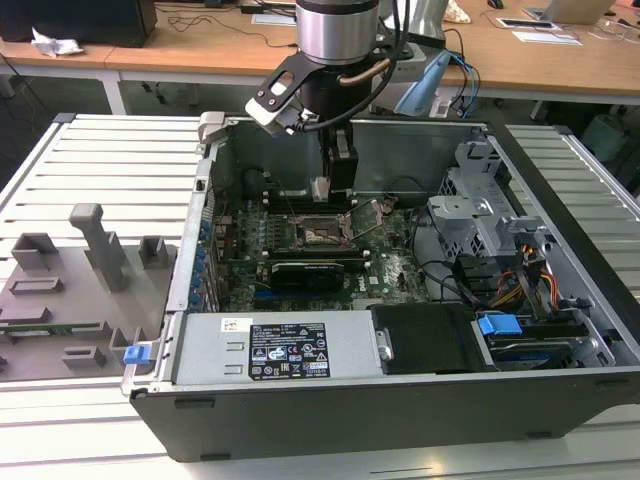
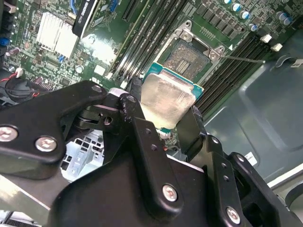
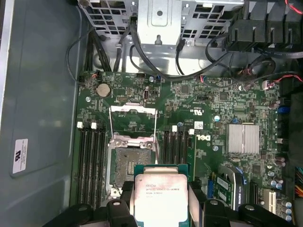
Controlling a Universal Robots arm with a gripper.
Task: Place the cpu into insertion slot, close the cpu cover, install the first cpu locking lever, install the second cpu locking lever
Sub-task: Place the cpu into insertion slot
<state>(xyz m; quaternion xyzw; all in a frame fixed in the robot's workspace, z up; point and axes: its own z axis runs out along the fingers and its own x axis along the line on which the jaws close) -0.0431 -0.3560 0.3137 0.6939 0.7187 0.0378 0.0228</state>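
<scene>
The tool (image 2: pixel 165 103) is pinched on the cpu (image 2: pixel 168 97), held close above the empty insertion slot (image 2: pixel 189 59), its cpu cover (image 3: pixel 132 109) swung open; placing is judged in hand, and square, level alignment over the socket is called for.

The cpu (image 2: pixel 168 97) has a dull, faintly scuffed silvery metal top over a green board edge. The gripper (image 2: pixel 165 106) is matt black with bright metal screw heads. The insertion slot (image 3: pixel 128 163) shows a dark grainy pin field and a bare metal rim. The cpu cover (image 3: pixel 132 109) is thin bright metal. The case wall (image 3: pixel 42 94) is matt grey sheet metal.
</scene>
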